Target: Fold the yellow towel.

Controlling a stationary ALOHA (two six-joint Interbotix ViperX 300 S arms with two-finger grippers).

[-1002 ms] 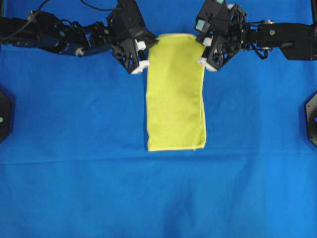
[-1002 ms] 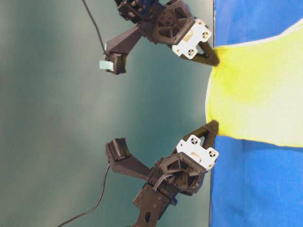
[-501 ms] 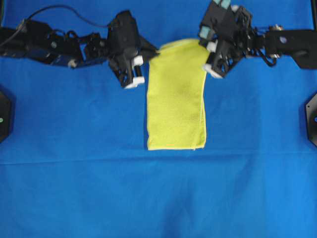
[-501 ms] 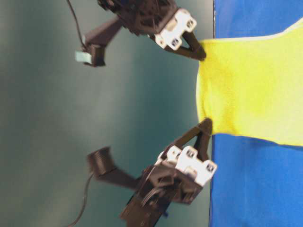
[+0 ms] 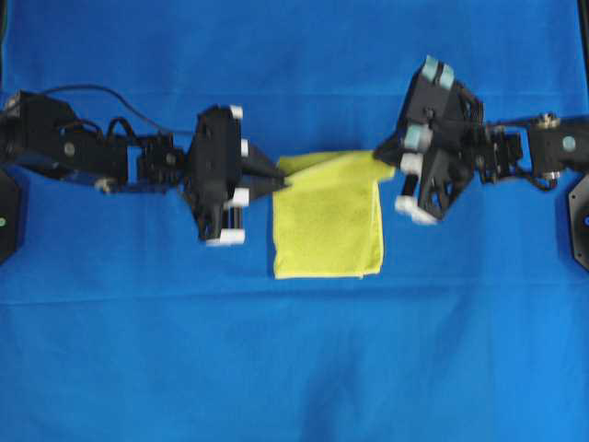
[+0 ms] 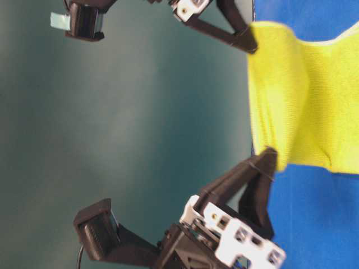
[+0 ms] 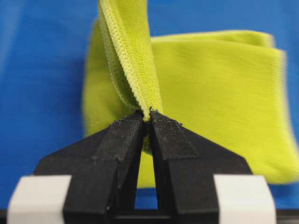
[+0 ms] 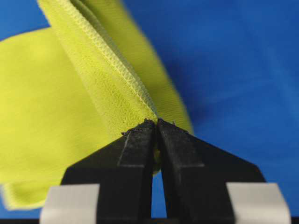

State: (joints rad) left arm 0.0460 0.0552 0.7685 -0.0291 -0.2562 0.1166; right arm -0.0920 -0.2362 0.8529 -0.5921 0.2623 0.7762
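Observation:
The yellow towel [image 5: 327, 221] lies folded on the blue table cloth, its far end lifted and carried toward the near end. My left gripper [image 5: 281, 180] is shut on the towel's far left corner, and the pinched stitched edge shows in the left wrist view [image 7: 131, 56]. My right gripper [image 5: 386, 164] is shut on the far right corner, whose edge shows in the right wrist view [image 8: 107, 79]. In the table-level view the towel [image 6: 303, 101] hangs curved between both grippers, above the cloth.
The blue table cloth [image 5: 294, 368] covers the whole table. Black mounts sit at the left edge [image 5: 7, 212] and right edge [image 5: 578, 216]. The arm bodies stretch out to either side of the towel.
Both grippers have carried the towel's far end up and toward the near end. The flat visible length of towel has shortened to about half.

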